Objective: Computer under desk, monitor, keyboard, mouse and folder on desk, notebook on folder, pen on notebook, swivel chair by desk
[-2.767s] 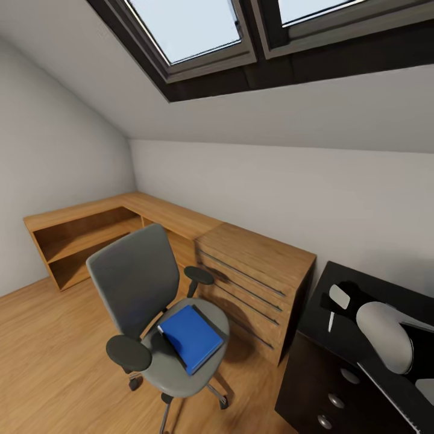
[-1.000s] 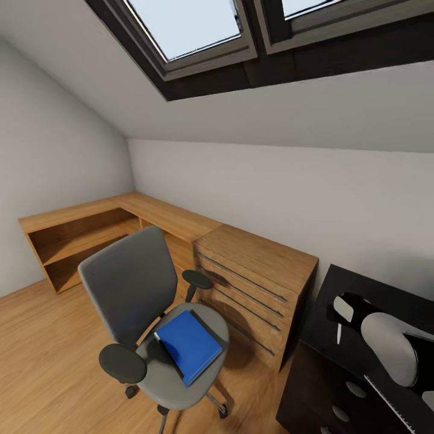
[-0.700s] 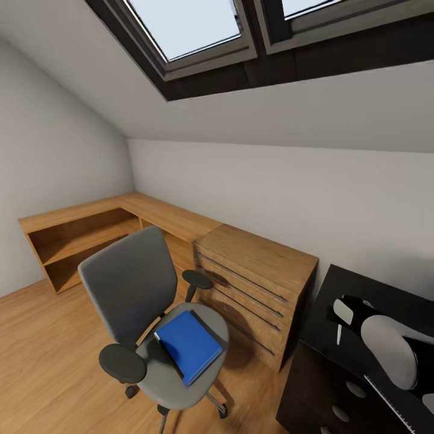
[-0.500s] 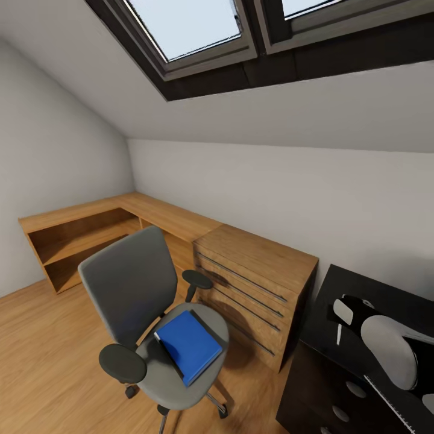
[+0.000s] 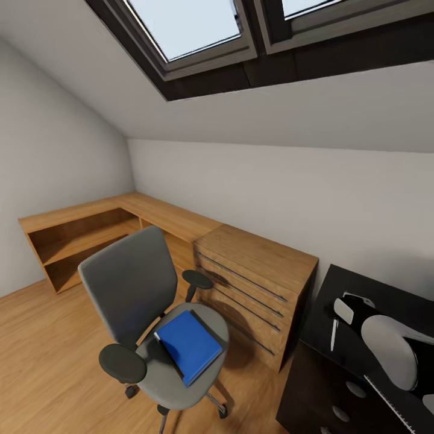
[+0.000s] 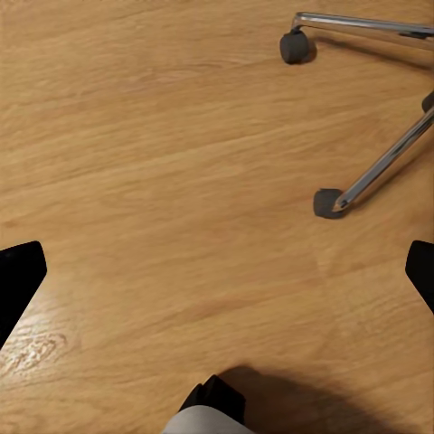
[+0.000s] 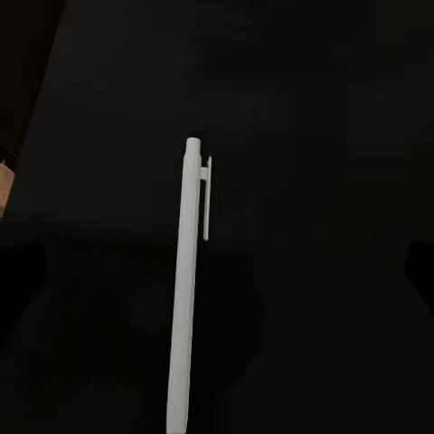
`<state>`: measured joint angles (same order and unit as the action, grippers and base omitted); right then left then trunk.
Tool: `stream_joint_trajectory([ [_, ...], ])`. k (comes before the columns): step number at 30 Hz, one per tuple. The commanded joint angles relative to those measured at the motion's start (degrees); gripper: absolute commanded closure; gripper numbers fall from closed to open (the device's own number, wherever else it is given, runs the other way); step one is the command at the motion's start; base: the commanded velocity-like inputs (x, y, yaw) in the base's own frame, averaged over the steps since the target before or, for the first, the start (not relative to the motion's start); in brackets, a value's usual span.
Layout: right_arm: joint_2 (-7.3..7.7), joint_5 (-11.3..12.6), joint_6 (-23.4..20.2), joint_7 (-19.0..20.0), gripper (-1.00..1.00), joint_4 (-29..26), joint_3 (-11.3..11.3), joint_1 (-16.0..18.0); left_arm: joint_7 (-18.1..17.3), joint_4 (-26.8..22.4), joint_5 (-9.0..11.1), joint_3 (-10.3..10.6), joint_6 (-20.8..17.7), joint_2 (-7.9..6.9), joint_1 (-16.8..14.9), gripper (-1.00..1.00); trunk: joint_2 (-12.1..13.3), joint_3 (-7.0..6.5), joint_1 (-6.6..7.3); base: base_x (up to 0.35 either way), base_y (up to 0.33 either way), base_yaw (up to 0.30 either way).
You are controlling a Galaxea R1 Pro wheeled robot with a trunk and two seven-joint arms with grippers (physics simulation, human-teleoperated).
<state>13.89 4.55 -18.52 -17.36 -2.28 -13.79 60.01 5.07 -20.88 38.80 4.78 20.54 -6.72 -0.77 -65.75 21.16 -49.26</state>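
Folder (image 5: 188,344), blue, lies flat on the seat of the grey swivel chair (image 5: 129,288), which stands on the wooden floor (image 5: 42,361) in front of a wooden drawer unit (image 5: 256,283). Along the wall beyond runs a low wooden shelf unit (image 5: 84,232) under two roof windows (image 5: 187,27).

At the head view's right edge the right arm reaches over the black counter (image 5: 386,289), and a white pen (image 5: 332,334) shows just beside the right claw (image 5: 346,308). From the right wrist camera the pen (image 7: 190,280) stretches between the dark fingertips at the frame's edges, jaws spread wide; whether it rests on the black surface or hangs just above it is hard to tell.

Left claw (image 6: 217,271) hangs over bare floor with its fingers (image 6: 18,276) wide apart, near two of the chair's castors (image 6: 327,202) on chrome legs.
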Motion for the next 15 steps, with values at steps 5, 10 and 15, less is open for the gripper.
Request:
stream_joint_trajectory([
  [5, -1.03, 0.7, 4.6, -1.4, -1.00, -5.0, -0.1, 0.0, 0.4, -0.1, 0.0, 0.5, 0.2, -0.04, 0.0, -1.00, 0.0, 0.07, 0.00, 0.000, 0.000, 0.007],
  [10, -6.72, 0.8, 5.4, -10.5, -1.00, -14.8, -0.2, 0.0, 0.5, 0.0, 0.0, 0.6, 0.1, -0.04, 0.0, -1.00, 0.0, 0.07, 0.00, 0.000, 0.000, 0.178],
  [15, -14.14, 0.8, 5.3, -21.6, -1.00, -21.7, -0.2, 0.0, 0.6, 0.0, 0.0, 0.6, 0.1, 0.03, 0.0, -1.00, 0.0, 0.07, 0.00, 0.000, 0.000, 0.268],
])
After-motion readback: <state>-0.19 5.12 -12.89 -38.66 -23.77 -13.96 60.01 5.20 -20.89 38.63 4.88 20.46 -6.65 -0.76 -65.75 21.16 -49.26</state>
